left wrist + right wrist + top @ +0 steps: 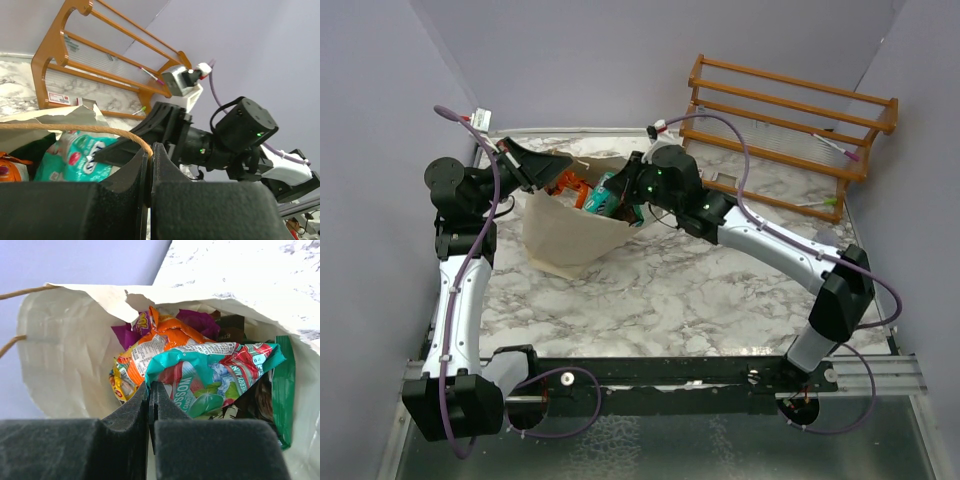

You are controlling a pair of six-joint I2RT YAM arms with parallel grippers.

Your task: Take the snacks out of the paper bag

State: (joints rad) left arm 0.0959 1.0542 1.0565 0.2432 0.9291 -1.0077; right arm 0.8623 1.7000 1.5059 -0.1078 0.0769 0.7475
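Observation:
The cream paper bag lies open at the table's back left, and its inside shows in the right wrist view. My left gripper is shut on the bag's brown cord handle, holding the mouth open. My right gripper is at the bag mouth, shut on the edge of a teal-green candy packet, which also shows in the top view. Orange, magenta-purple, yellow, dark brown and green packets lie inside the bag.
An orange wooden rack stands at the back right, with clear plastic and small pens on it. Purple walls close in the table at left, back and right. The marble tabletop stretches in front of the bag.

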